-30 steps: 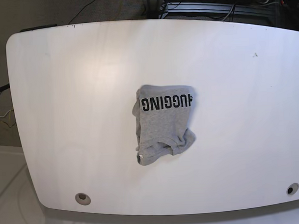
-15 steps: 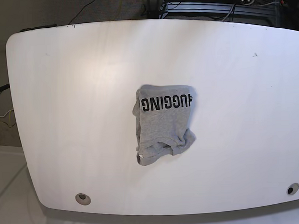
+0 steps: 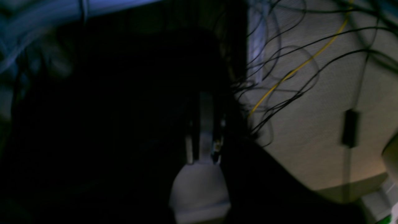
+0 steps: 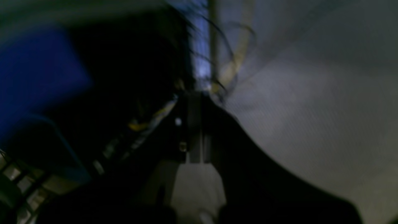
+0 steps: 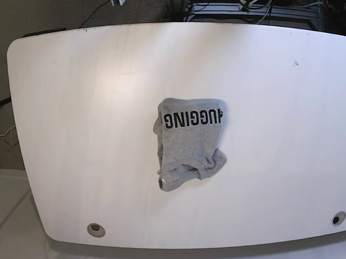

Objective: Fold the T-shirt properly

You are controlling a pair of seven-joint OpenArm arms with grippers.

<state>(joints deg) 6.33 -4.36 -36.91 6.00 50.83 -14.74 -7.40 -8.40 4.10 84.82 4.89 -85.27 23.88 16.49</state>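
The T-shirt (image 5: pixel 189 141) lies folded into a small heather-grey bundle in the middle of the white table (image 5: pixel 75 110). Its black lettering faces up along the far edge, and the near edge is rumpled. Neither gripper is near it. In the left wrist view, my left gripper (image 3: pixel 205 96) is shut and empty, pointing at dark space and loose cables. The right wrist view is dim and blurred; there my right gripper (image 4: pixel 194 95) has its fingers pressed together with nothing between them.
Behind the table's far edge are cables and dark equipment (image 5: pixel 254 1), with a small white part (image 5: pixel 115 0) at top left. Two round holes (image 5: pixel 96 228) (image 5: pixel 336 218) sit near the table's front corners. A yellow cable (image 3: pixel 298 65) hangs beside the left gripper.
The T-shirt has not moved. Pale parts behind the table's far edge have shifted leftwards, and a new white part shows at the top left.
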